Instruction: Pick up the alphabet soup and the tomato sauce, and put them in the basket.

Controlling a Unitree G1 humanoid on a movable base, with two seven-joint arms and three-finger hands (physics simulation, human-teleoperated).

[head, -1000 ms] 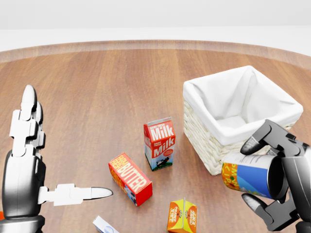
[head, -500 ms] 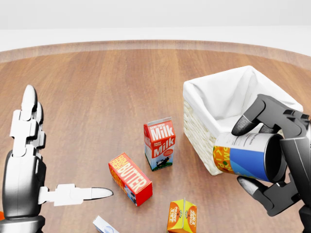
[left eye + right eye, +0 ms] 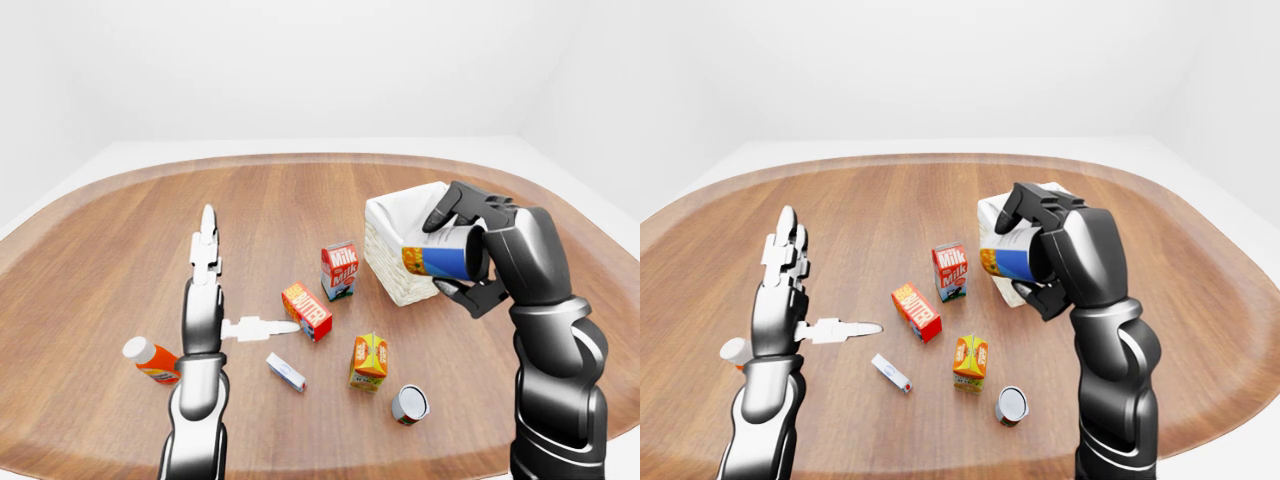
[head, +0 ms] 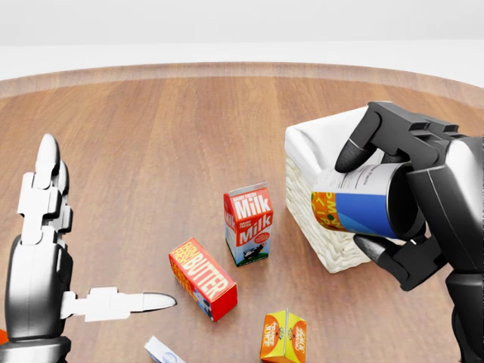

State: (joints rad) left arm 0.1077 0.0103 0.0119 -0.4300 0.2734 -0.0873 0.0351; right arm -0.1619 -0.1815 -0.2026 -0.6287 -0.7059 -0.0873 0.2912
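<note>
Wooden table (image 3: 300, 200) everywhere; your right hand (image 4: 412, 200) fingers grip the alphabet soup can (image 4: 355, 206) beside the basket (image 4: 314, 162); left hand (image 4: 41, 261) fingers splayed open.

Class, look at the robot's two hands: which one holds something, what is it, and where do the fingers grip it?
The right hand holds a can lying sideways, fingers closed round its side. The left hand is open, holding nothing.

My left hand (image 4: 45, 261) is silver-grey with white, segmented fingers tipped in pale metal; my right hand (image 4: 423, 200) is glossy black, blocky-knuckled, on a ribbed dark forearm (image 3: 555, 390).
</note>
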